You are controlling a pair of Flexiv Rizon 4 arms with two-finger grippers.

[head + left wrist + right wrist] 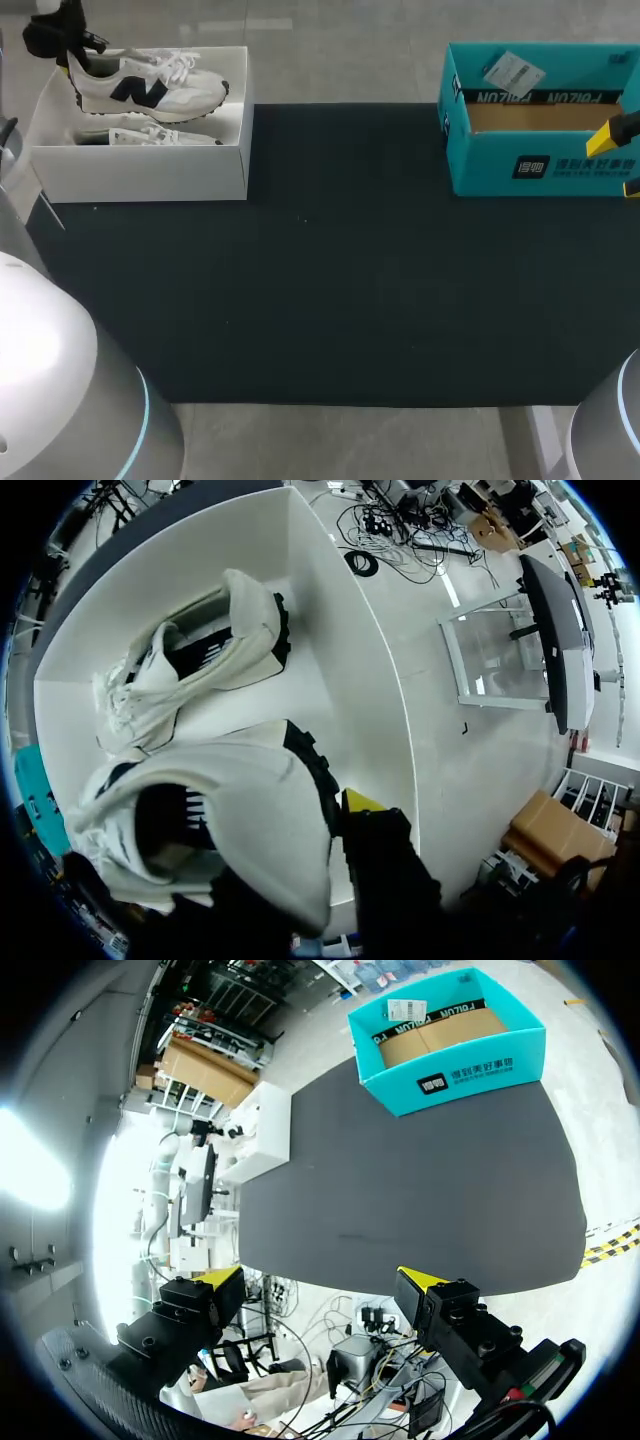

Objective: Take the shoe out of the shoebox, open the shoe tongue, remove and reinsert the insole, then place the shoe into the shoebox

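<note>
Left tool point(325, 825) — one finger behind shoe point(230, 810); teal box point(540, 165) edge-cropped.

This looks like a robotics lab set up as a test bench. Two grey robot arms with glowing blue rings, the left arm point(50, 380) and the right arm point(610, 430), flank a plain dark mat point(330, 270). On it sit staged props at opposite far corners: a white shoebox point(140, 175) with a shoe point(150, 88), and a teal box point(545, 165).

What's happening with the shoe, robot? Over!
Left claw shut on the sneaker at its heel, above the white shoebox. Right claw open, empty, near the teal box. Second sneaker lies in the shoebox.
</note>
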